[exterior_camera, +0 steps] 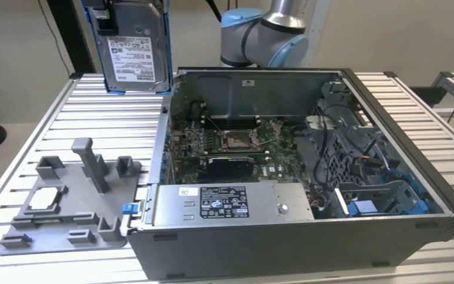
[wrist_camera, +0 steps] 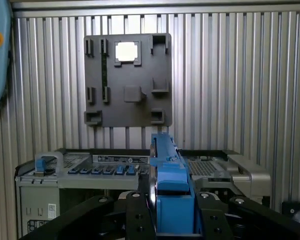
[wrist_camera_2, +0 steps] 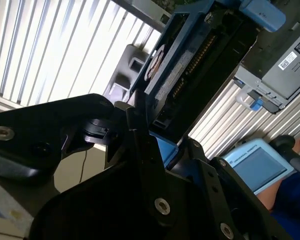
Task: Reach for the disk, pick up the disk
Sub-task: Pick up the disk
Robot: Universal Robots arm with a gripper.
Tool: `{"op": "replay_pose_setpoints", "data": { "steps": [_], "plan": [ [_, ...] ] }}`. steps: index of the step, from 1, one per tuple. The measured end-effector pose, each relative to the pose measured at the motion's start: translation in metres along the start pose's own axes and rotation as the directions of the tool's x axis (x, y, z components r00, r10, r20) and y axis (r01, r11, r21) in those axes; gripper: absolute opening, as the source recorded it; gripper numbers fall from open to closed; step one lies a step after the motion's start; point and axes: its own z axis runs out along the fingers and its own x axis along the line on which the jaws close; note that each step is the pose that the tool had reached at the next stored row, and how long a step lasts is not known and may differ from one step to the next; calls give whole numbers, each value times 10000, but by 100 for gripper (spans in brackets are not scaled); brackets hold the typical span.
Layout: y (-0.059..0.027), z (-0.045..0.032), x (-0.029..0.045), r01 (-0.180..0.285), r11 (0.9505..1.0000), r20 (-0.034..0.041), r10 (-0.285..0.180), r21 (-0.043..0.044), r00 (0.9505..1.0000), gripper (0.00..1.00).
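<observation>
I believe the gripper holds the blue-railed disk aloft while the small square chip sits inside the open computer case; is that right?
Not quite: the chip sits on the grey fixture plate outside the case, as the first wrist view shows.

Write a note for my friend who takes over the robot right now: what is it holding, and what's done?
Gripper: shut on the disk, which sits edge-on between its jaws in the first wrist view.
Disk: upright in the air above the slatted table, to the exterior view's left of the open computer case.
Done: reach and pick-up; the disk rests on nothing.
Left: nothing of this job, as far as shows.
Also on the table: a grey fixture plate with a small chip.
</observation>
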Motion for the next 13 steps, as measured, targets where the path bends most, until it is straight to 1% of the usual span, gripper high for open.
{"op": "replay_pose_setpoints", "data": {
  "steps": [13],
  "plan": [
    [-239, -2, -6, 25, 10000, -1, -25, -38, 10000, 0]
  ]
}}
